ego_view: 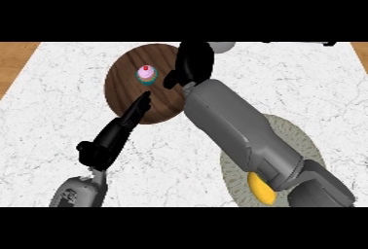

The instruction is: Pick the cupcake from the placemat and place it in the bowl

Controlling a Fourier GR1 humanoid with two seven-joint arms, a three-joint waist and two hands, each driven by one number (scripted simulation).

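Count: one cupcake (146, 74), pink frosting. One round dark wooden placemat (126, 104). One pale woven round mat (305, 146). One yellow object (262, 189), partly hidden under forearm, can't identify. One white marble worktop (57, 121). Two hands: left hand (115, 133), right hand (191, 65).

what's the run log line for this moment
cupcake: on placemat | right hand: beside cupcake, not holding | left hand: open | bowl: no cupcake

White marble counter (302, 82) fills the view — bare wooden surface (14, 63) beyond its left and right edges.
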